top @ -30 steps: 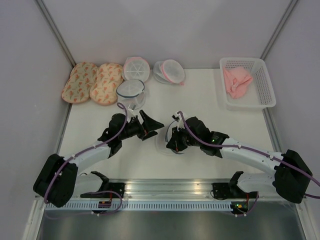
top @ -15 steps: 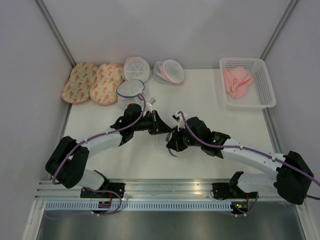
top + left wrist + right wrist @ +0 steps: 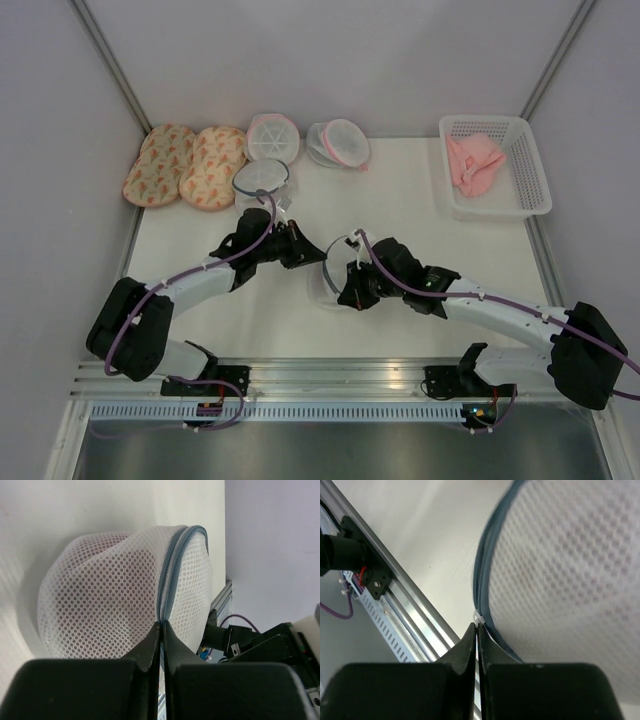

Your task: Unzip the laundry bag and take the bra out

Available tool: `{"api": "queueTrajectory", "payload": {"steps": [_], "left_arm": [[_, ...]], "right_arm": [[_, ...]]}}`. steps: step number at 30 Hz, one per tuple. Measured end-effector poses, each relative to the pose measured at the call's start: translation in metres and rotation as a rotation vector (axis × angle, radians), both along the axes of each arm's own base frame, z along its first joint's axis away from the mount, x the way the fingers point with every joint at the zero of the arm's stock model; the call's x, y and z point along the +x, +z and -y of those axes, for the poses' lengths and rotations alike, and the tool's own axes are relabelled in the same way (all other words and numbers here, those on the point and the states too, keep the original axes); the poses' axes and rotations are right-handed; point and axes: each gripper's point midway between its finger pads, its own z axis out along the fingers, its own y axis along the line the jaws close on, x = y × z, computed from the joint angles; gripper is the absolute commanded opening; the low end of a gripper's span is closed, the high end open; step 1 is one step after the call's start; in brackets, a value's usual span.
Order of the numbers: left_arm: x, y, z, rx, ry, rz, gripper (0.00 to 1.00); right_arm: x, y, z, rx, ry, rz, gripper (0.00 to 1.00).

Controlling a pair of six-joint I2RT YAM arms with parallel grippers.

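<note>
Unzipping now: my left gripper (image 3: 161,625) clamps the laundry bag (image 3: 110,610) rim, right gripper (image 3: 476,626) pinches the zipper pull (image 3: 478,616); next I'd drag it round.

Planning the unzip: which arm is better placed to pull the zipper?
Probably right. The right gripper pinches at a small white tab on the laundry bag rim; the left gripper just clamps the zipper seam.
</note>
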Motion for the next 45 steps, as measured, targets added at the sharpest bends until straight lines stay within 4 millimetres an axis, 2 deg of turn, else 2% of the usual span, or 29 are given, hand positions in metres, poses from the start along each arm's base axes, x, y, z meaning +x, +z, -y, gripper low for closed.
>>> {"api": "queueTrajectory", "payload": {"steps": [5,10,13,19,20,22,24,26,27,29,33,38,41,45], "left_arm": [[0.017,-0.006,-0.024,0.015,0.092,-0.007,0.02],[0.024,-0.009,-0.039,0.020,0.127,-0.029,0.02],[0.021,-0.014,-0.040,0.022,0.101,-0.046,0.02],[0.012,-0.032,-0.036,0.025,0.015,-0.097,0.02],[0.009,-0.033,-0.034,0.021,-0.003,-0.101,0.02],[0.006,-0.032,-0.032,0.009,-0.031,-0.099,0.02],[0.003,-0.026,-0.029,-0.016,-0.063,-0.082,0.04],[0.005,-0.020,-0.027,-0.038,-0.079,-0.054,0.13],[0.006,-0.017,-0.027,-0.050,-0.084,-0.038,0.20],[0.007,-0.011,-0.027,-0.069,-0.087,-0.008,0.24],[0.004,-0.005,-0.027,-0.098,-0.084,0.032,0.25],[0.002,-0.001,-0.027,-0.142,-0.067,0.046,0.22],[0.000,-0.004,-0.028,-0.162,-0.048,0.030,0.18],[-0.001,-0.015,-0.039,-0.128,0.053,0.014,0.23]], "right_arm": [[-0.010,-0.023,0.014,-0.074,-0.004,-0.054,0.00],[-0.003,-0.044,0.031,-0.187,-0.074,-0.057,0.00],[0.011,-0.055,0.049,-0.287,-0.174,-0.029,0.00],[0.047,-0.065,0.081,-0.486,-0.389,0.057,0.00],[0.053,-0.066,0.086,-0.514,-0.421,0.071,0.01],[0.061,-0.066,0.091,-0.553,-0.477,0.094,0.11],[0.068,-0.064,0.097,-0.580,-0.523,0.117,0.22],[0.071,-0.062,0.106,-0.608,-0.558,0.137,0.43],[0.071,-0.061,0.109,-0.618,-0.566,0.142,0.48],[0.071,-0.055,0.113,-0.619,-0.575,0.154,0.56],[0.068,-0.025,0.111,-0.515,-0.568,0.189,0.60],[0.064,0.017,0.094,-0.326,-0.519,0.230,0.63],[0.065,0.024,0.084,-0.293,-0.484,0.235,0.63],[0.071,0.016,0.064,-0.310,-0.422,0.216,0.63]]}}
